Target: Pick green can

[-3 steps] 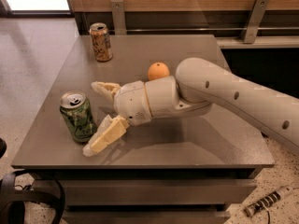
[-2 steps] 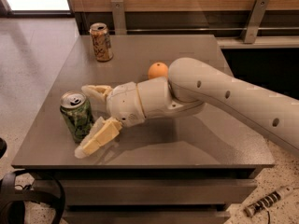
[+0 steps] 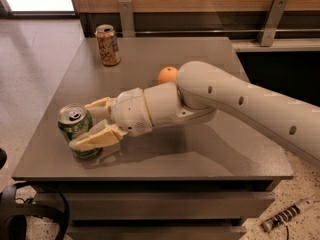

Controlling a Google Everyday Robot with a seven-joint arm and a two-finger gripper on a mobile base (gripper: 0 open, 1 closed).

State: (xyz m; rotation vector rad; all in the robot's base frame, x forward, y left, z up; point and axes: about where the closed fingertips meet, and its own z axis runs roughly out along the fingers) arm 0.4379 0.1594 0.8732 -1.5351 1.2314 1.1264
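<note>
Camera view: sideways tool (image 3: 82, 125) around green can (image 3: 73, 119)

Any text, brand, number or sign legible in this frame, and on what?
Green can, with the gripper around it, front left of the table: pale markings, too blurred to read.
Tan can, back left: brown markings, too blurred to read.
No other text visible.

Two cans (image 3: 108, 45) (image 3: 75, 128), one orange (image 3: 168, 75), end effector (image 3: 81, 125) at can.
</note>
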